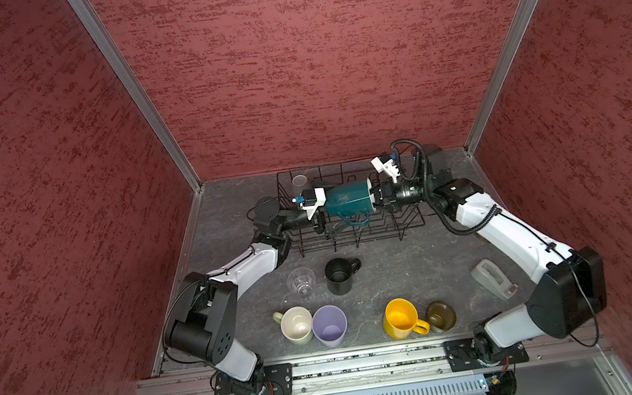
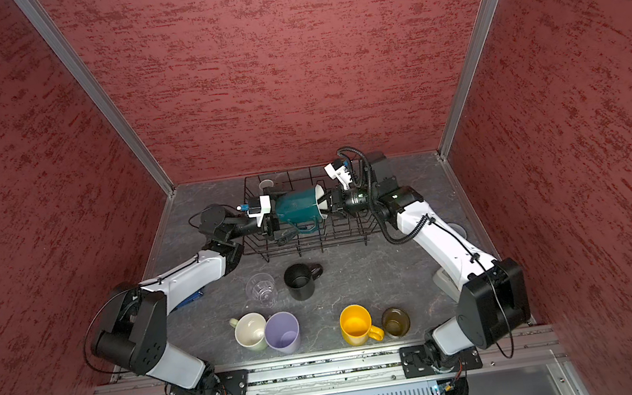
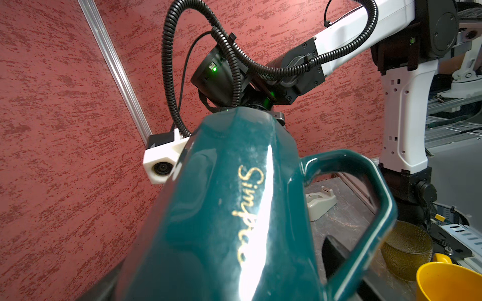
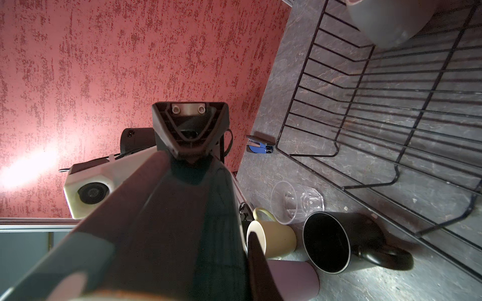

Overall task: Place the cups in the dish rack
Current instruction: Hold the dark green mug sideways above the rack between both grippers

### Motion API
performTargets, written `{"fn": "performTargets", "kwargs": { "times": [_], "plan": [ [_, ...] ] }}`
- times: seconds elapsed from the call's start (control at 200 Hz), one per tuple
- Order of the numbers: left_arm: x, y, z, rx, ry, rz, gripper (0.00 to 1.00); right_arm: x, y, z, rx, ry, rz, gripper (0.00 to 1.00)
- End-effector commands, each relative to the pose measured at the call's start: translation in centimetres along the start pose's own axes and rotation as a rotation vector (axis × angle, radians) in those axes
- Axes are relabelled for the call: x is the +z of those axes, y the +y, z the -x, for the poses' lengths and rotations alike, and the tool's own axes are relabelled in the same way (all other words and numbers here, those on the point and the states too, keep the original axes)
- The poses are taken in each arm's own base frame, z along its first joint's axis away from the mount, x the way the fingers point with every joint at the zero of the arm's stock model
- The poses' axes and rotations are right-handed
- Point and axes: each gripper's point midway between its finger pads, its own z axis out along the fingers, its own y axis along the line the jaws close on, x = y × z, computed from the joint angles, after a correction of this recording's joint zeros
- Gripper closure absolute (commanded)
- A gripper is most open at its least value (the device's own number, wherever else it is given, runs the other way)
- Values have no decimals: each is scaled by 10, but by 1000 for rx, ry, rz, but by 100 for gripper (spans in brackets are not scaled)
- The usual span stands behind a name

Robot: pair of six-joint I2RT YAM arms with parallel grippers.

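Grey mug (image 1: 299,180) in dish rack (image 1: 378,232), teal mug (image 1: 348,201) over it

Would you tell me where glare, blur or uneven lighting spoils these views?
Left wrist view: a white glare streak runs down the teal mug, washing out part of its gold lettering. Right wrist view: a bright hot spot on the wall, and the near foreground is blurred, while the black mug is sharp. Both top views: evenly lit, the dish rack glare-free.
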Motion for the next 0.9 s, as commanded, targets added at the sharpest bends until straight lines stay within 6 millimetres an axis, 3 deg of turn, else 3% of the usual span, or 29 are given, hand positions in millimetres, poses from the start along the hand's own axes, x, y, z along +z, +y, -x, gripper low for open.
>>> {"fn": "performTargets", "kwargs": {
  "times": [0.0, 0.135, 0.897],
  "plan": [
    [7, -4, 18, 40, -40, -40, 2, -1, 29, 1, -81, 5, 100, 100],
    [7, -7, 19, 41, -42, -52, 3, 7, 16, 2, -37, 20, 101, 100],
    [10, -14, 31, 97, -67, -54, 4, 21, 2, -3, 133, 52, 223, 100]
  ]
}}
